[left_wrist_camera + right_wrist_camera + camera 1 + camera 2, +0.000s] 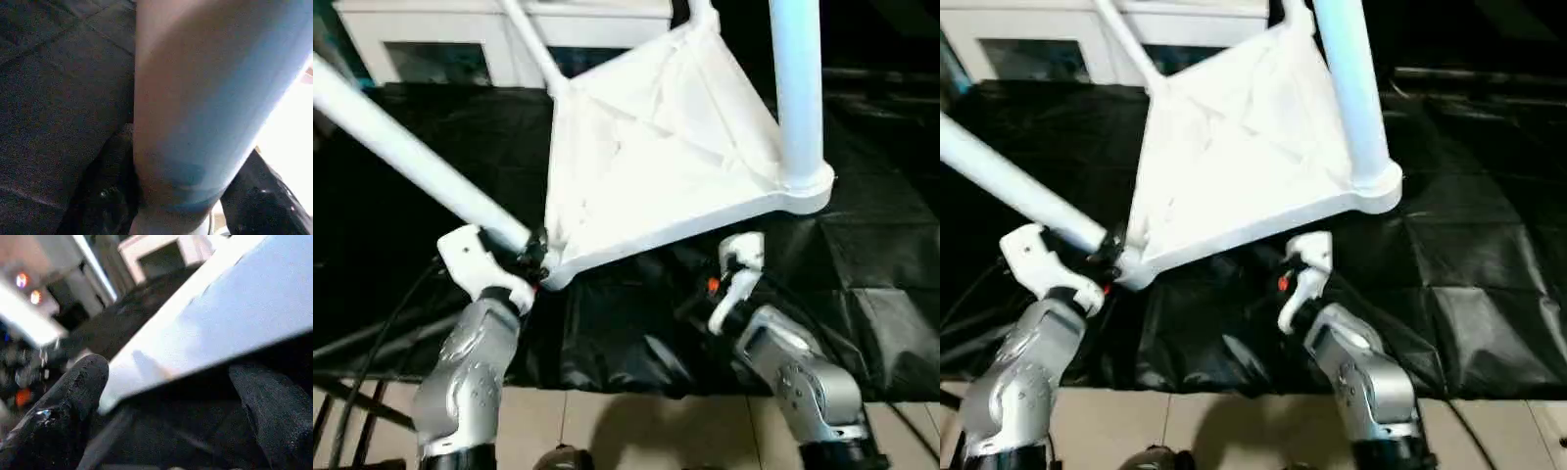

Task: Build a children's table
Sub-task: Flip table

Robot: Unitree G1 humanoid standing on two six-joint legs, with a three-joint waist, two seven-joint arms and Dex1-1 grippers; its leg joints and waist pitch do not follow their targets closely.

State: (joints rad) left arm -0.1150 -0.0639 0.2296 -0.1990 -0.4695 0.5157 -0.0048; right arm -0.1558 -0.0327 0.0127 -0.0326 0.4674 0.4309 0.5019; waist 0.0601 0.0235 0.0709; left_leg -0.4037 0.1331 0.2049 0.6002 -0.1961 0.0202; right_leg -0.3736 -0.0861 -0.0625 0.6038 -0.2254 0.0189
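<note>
Nearest the head camera, the left gripper (530,257) was clamped round a white leg (401,147) just beside its corner socket. The right gripper (729,289) stood wide open and empty just under the near edge of the tilted table top (656,157). The hollow plastic looked light, stiff and rather slippery, so the leg close to its socket or the top's thick rim seemed the safest holds.

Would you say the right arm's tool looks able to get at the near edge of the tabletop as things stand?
Probably yes. The right tool sits open just below the tabletop's near edge, nothing lying between them. The left tool is shut on a leg at the other near corner, out of its way.
</note>
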